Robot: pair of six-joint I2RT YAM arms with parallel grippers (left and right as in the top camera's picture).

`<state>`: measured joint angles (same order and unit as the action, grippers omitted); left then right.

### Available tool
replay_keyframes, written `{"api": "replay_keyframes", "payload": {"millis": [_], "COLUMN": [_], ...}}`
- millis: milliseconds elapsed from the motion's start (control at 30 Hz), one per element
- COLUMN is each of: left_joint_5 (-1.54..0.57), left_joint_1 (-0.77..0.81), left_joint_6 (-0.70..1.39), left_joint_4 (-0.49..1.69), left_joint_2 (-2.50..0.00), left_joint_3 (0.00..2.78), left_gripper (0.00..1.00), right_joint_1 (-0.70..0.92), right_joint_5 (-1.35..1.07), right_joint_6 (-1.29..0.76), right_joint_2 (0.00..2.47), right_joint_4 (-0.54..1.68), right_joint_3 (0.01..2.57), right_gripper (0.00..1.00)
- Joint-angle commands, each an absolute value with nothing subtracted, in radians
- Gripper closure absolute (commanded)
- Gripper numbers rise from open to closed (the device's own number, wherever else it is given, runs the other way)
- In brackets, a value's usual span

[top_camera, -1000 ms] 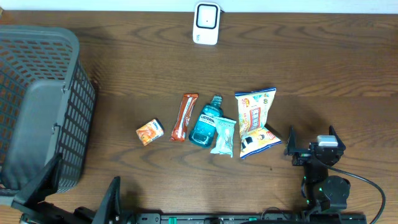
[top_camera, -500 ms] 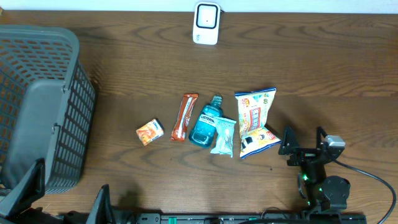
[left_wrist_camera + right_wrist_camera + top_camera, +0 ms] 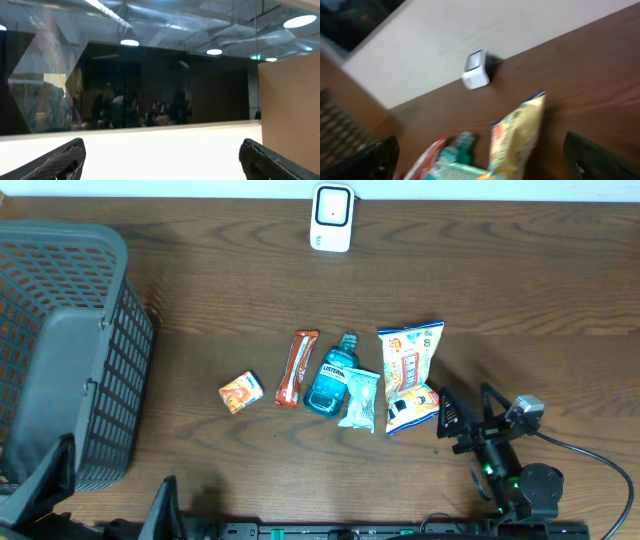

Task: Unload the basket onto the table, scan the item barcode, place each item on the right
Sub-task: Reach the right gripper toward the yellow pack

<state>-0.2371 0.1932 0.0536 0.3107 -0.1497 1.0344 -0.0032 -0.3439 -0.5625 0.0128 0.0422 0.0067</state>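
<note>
Several items lie in a row mid-table: a small orange box (image 3: 241, 392), a red bar wrapper (image 3: 295, 367), a teal mouthwash bottle (image 3: 331, 376), a pale green packet (image 3: 360, 398) and a yellow snack bag (image 3: 411, 373). The white barcode scanner (image 3: 332, 217) stands at the far edge. My right gripper (image 3: 468, 412) is open just right of the snack bag and holds nothing. Its wrist view is blurred, with the gripper (image 3: 480, 150) framing the snack bag (image 3: 515, 135), bottle (image 3: 462, 142) and scanner (image 3: 476, 70). My left gripper (image 3: 118, 465) sits open at the near left; in its own view the gripper (image 3: 161, 150) faces the room.
A large dark mesh basket (image 3: 60, 350) fills the left side of the table. The right arm's base and cable (image 3: 580, 465) lie at the near right edge. Bare wood lies between the scanner and the row of items.
My right gripper has swung left, toward the snack bag's right side. My left gripper has risen slightly and is still moving.
</note>
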Motion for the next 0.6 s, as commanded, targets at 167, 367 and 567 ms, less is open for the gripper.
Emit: {"api": "replay_keyframes", "payload": {"millis": [167,367,567], "left_joint_5": [-0.235,-0.215,-0.164], "left_joint_1": [0.19,0.186,0.185], "left_joint_6": [0.065,0.061,0.061], "left_joint_4": [0.37,0.38,0.38], "left_joint_2": [-0.021,-0.002,-0.002], "left_joint_3": [1.017,0.995,0.957], "left_gripper": [0.02,0.02,0.02], "right_joint_1": [0.0,0.0,0.0], "right_joint_5": [-0.624,-0.684,-0.777], "right_joint_6": [-0.679,-0.733,-0.657], "right_joint_2": [0.013,0.013,0.013], "right_joint_4": [0.044,0.043,0.045], "right_joint_3": [0.006,0.006,0.006], "right_gripper": [0.01,0.01,0.01]}}
